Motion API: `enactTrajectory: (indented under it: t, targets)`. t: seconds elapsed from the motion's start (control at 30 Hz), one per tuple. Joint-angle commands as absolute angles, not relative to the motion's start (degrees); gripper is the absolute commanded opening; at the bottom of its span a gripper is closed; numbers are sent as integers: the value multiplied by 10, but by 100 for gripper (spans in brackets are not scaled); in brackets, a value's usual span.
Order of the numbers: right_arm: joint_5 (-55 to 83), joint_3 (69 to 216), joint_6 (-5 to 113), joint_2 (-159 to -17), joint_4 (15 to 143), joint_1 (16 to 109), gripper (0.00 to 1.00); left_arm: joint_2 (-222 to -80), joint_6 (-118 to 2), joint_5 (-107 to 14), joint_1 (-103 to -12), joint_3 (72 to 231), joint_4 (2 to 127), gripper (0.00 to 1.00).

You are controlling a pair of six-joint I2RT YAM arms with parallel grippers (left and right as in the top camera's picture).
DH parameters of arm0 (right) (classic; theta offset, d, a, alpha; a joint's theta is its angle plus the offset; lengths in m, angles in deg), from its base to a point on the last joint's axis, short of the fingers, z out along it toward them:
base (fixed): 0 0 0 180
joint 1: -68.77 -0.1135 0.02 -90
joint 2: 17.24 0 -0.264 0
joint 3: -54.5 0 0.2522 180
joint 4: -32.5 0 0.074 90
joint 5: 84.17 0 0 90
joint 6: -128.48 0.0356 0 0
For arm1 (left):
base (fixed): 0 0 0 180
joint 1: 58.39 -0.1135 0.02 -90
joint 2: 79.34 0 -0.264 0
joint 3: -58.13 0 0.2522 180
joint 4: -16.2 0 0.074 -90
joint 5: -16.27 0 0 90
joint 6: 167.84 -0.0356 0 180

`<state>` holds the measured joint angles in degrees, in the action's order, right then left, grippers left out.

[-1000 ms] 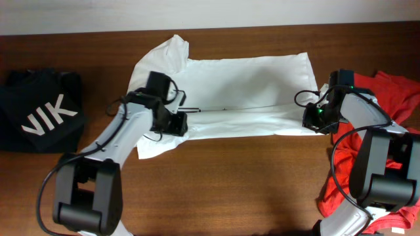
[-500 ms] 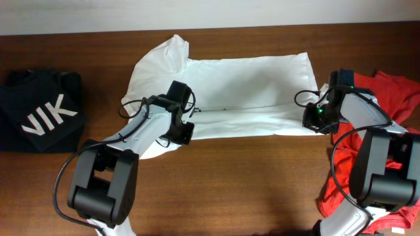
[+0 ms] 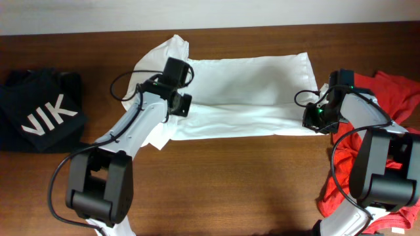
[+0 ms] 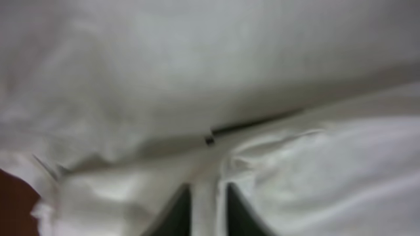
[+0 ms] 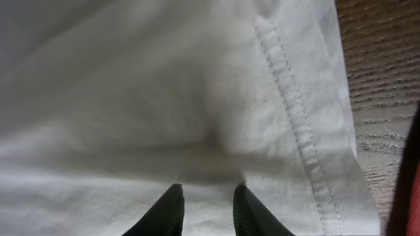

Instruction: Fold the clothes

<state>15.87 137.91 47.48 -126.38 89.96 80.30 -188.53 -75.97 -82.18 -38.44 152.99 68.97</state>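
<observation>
The clothes, a white T-shirt (image 3: 243, 85), lie spread across the middle of the table, with a lengthwise fold line and a sleeve sticking out at the front left. My left gripper (image 3: 182, 106) sits on the shirt's left part. In the left wrist view its gripper (image 4: 209, 213) is opening, with no cloth pinched between the fingers. My right gripper (image 3: 312, 120) is at the shirt's right edge. Seen from the right wrist, that gripper (image 5: 207, 210) is part open over a fold of the cloth beside the stitched hem (image 5: 295, 124).
A black garment with white letters (image 3: 42, 118) lies at the left end of the brown table (image 3: 230, 183). A red-orange T-shirt (image 3: 394, 98) is bunched at the right, under and behind the right arm.
My left gripper moved from the shirt's near left edge toward the far side and is now opening; the front-left sleeve shifted with it. The right gripper has not moved.
</observation>
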Motion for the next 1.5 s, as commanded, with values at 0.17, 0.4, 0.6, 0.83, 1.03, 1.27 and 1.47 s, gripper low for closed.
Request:
enactTrajectory:
  t: [0.17, 0.4, 0.6, 0.83, 1.03, 1.27, 1.47]
  targets:
    - [155, 1376, 475, -1269, 900, 800, 29, -1908, -755, -821, -392, 1537, 713, 62]
    - [144, 1376, 475, -1269, 900, 800, 29, -1910, -744, -811, -399, 1537, 862, 56]
    - [141, 1376, 475, -1269, 902, 800, 29, -1910, -723, -810, -431, 1537, 890, 52]
    - [141, 1376, 475, -1269, 902, 800, 29, -1910, -713, -813, -471, 1537, 893, 57]
    - [141, 1376, 475, -1269, 902, 800, 29, -1917, -680, -772, -523, 1537, 890, 56]
    - [141, 1376, 475, -1269, 902, 800, 29, -1938, -680, -689, -542, 1515, 877, 51]
    - [141, 1376, 475, -1269, 904, 800, 29, -1941, -680, -684, -542, 1515, 873, 46]
